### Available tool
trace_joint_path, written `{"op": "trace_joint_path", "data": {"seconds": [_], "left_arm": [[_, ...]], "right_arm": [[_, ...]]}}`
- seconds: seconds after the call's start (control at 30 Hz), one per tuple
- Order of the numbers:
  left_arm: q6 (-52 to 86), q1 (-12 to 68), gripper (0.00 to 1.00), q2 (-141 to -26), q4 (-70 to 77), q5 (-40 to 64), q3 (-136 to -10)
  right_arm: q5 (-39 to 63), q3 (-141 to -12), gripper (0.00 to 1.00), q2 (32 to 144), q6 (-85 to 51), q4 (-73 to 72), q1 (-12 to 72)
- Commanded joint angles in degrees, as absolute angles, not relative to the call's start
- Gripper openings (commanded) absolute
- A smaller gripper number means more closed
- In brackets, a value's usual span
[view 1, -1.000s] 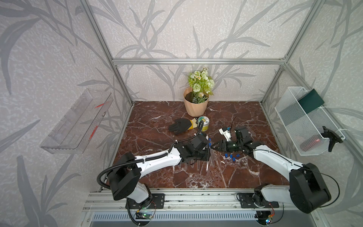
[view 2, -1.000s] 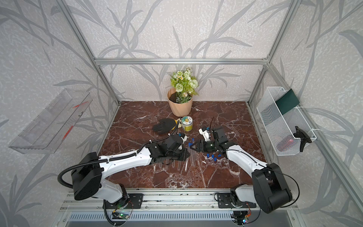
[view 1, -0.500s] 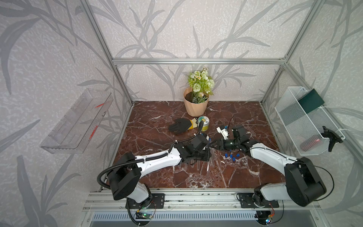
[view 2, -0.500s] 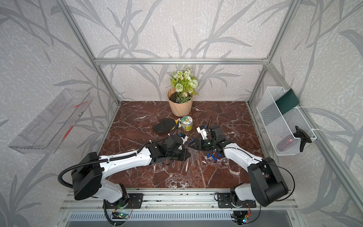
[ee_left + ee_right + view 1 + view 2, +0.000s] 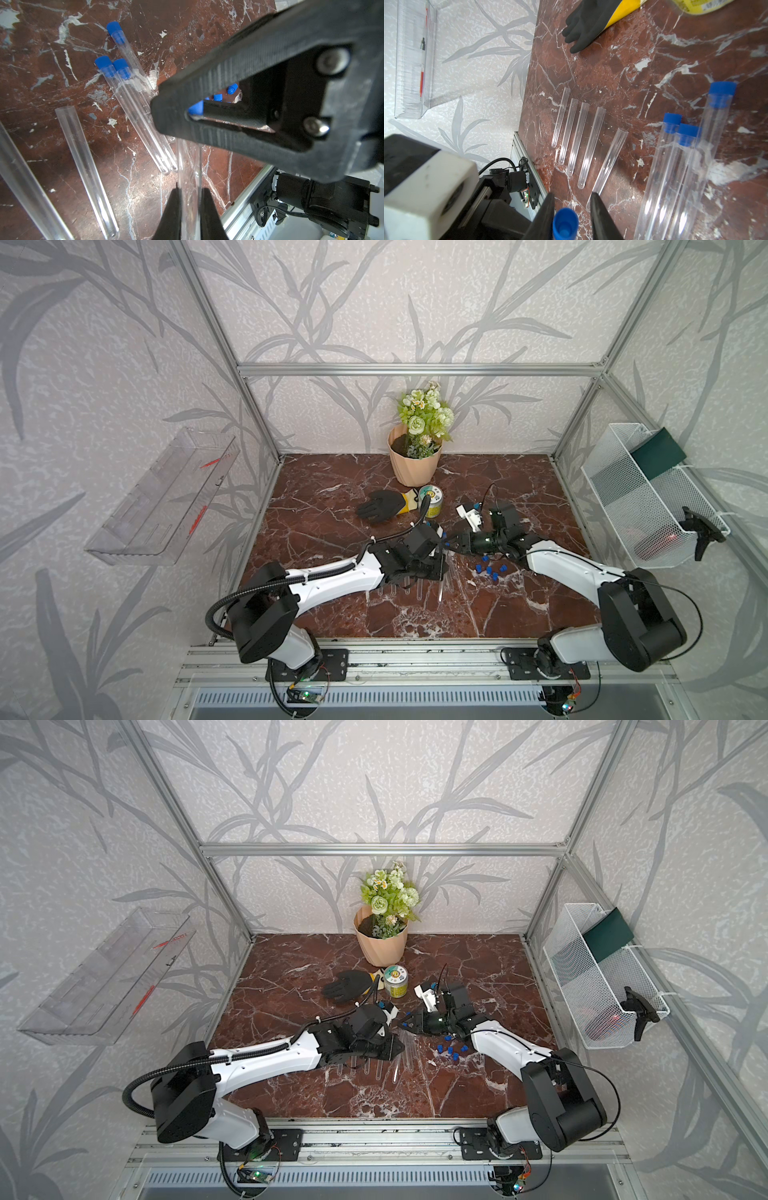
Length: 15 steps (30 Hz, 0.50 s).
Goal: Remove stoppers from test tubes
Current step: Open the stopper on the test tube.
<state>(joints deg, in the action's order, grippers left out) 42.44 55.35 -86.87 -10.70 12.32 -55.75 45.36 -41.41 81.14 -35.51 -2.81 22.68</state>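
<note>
Two tools are brought tip to tip at the middle of the surface (image 5: 332,497). The left tool (image 5: 190,190) is pressed shut onto a held tube (image 5: 189,166), which is pinched by its clear wall and pointed toward the right, apparently lifted off the surface. Its stopper (image 5: 564,223) is seen between the jaws of the right tool (image 5: 572,194). These are spread only slightly wider than the blue cap. One finger appears laid against it and a thin gap is left on the other side, so no firm pinch is shown yet.

Compared with a second ago, the right tool has been moved leftward, away from the loose stoppers (image 5: 489,571) and up to the left tool, and its jaws have been narrowed around the cap. The approach is therefore judged finished and the clamp nearly made. A straight pull to the right, with the tube kept fixed, is what seems called for next.

Just beside the held tube, three capped tubes (image 5: 133,108) are laid together on the surface. Nearer, five open tubes (image 5: 578,135) are set out in a row, mouths to the far side and rounded ends to the near edge. To the right, under the right arm, the loose stoppers are gathered close together. About a third of the work is judged done, with six stoppers left, the one in hand included. At the far side a glove (image 5: 380,508), a can (image 5: 431,502) and a pot (image 5: 415,466) are well apart from all this.
</note>
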Motion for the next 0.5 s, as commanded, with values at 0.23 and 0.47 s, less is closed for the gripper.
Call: {"op": "trace_joint_path", "data": {"seconds": [0.23, 0.47], "left_arm": [[41.4, 55.46, 0.0, -86.47, -10.18, 12.64, -55.95], [41.31, 55.46, 0.0, -86.34, -10.43, 12.34, -56.06]], "right_arm": [[46.04, -42.74, 0.22, 82.26, -36.15, -5.27, 22.86], [46.37, -42.9, 0.16, 82.88, -36.17, -5.62, 22.86]]}}
